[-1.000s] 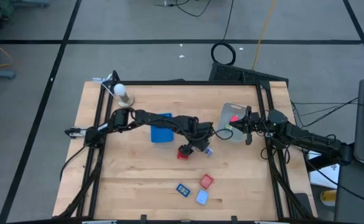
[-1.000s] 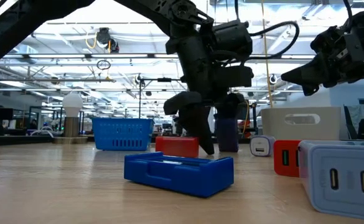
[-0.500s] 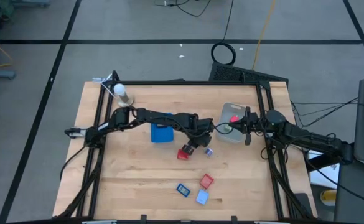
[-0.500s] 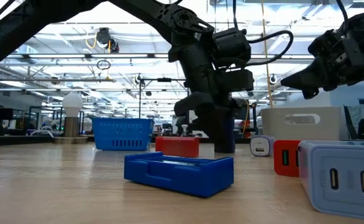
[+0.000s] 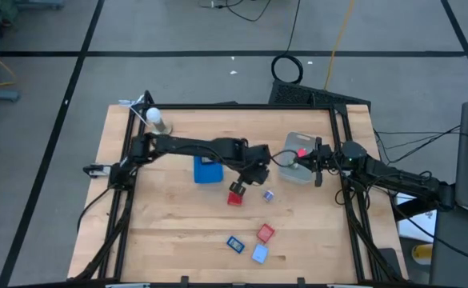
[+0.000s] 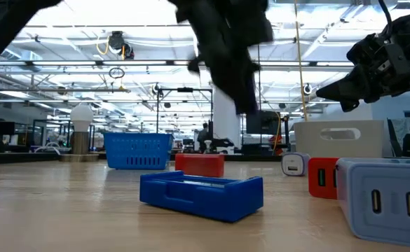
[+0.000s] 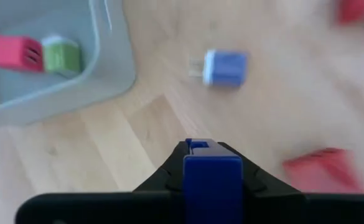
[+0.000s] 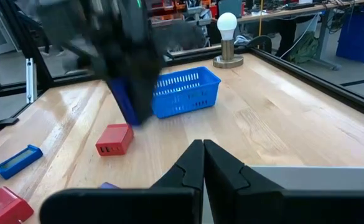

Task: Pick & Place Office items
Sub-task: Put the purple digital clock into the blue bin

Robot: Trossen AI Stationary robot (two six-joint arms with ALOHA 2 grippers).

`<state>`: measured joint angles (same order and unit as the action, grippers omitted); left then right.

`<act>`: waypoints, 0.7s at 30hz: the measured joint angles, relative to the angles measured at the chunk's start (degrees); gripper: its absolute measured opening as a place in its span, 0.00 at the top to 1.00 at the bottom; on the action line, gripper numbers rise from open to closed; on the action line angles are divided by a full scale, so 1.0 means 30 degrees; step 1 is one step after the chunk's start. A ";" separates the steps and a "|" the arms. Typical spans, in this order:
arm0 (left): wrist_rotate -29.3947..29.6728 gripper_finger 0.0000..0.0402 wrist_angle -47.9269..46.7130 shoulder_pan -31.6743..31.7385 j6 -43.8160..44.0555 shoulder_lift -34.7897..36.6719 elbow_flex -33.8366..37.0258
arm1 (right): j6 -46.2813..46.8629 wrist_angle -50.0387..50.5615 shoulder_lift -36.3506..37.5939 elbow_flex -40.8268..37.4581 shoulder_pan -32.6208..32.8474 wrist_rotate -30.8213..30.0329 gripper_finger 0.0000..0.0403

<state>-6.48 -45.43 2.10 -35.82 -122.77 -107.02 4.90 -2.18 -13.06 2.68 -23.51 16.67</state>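
Inspection of the worktop (image 5: 178, 232), taking the grey bin (image 5: 301, 158) as landmark and working down in size.

The blue basket (image 5: 208, 170) stands well to the left of the bin and, as far as can be seen, holds none of the pieces.

The left claw (image 5: 259, 172) hangs between basket and bin, clamped on a dark blue piece (image 7: 212, 186) and raised off the wood. The right claw (image 8: 203, 163) waits at the bin's near edge, fingers together and empty.

Done: a pink piece (image 7: 15, 52) and a green piece (image 7: 62, 57) lie inside the bin.

Left: a red piece (image 5: 235, 197) and a light blue piece (image 5: 268, 194) just left of the bin; three more, a red one (image 5: 265, 234), a blue flat one (image 5: 234, 243) and a pale blue one (image 5: 259, 254), lie well in front of it. In my judgement roughly a quarter is finished, one item is in transit.
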 joint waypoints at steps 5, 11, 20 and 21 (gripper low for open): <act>-0.1151 0.88 -0.0878 0.0011 0.0134 0.3447 -0.0007 | 0.0002 -0.0027 0.0000 -0.0005 -0.0005 0.0007 1.00; -0.1396 0.88 -0.0614 0.0493 0.0491 0.8096 0.2272 | 0.0002 -0.0027 -0.0047 0.0000 0.0003 0.0044 1.00; -0.1647 0.88 0.4691 0.1804 0.2833 1.7503 1.2722 | 0.0068 -0.0034 -0.0095 0.0000 0.0003 0.0036 1.00; -0.1650 0.88 0.5738 0.1920 0.3204 1.8571 1.4177 | 0.0068 -0.0034 -0.0095 -0.0001 0.0003 0.0035 1.00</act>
<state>-11.43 -28.22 7.86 -26.21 -67.06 -64.49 5.10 -2.28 -13.34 2.67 -23.51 16.77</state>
